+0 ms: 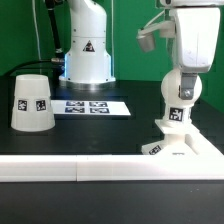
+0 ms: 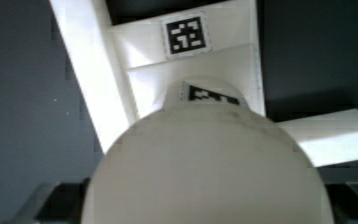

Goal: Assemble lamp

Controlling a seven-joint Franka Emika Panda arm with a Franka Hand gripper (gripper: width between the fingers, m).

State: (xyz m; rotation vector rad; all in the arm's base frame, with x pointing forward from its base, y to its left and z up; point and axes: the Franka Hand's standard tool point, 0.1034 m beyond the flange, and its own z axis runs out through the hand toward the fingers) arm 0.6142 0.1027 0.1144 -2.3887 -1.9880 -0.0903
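The white rounded bulb point(image 1: 178, 105) stands upright at the exterior view's right, with its lower end on the flat stepped base point(image 1: 178, 150). My gripper point(image 1: 183, 72) comes down from above and is shut on the bulb's upper part. In the wrist view the bulb point(image 2: 202, 150) fills the middle. My gripper point(image 2: 202, 208) has its dark fingers point(image 2: 55, 200) on either side of the bulb. The base point(image 2: 176, 45) with its marker lies beyond it. The tapered shade point(image 1: 32, 100) stands apart on the table at the exterior view's left.
The marker board point(image 1: 90, 106) lies flat at the back middle, in front of the arm's pedestal point(image 1: 87, 60). A white rail point(image 1: 70, 168) runs across the table's front part and meets the base. The table point(image 1: 110, 130) is black.
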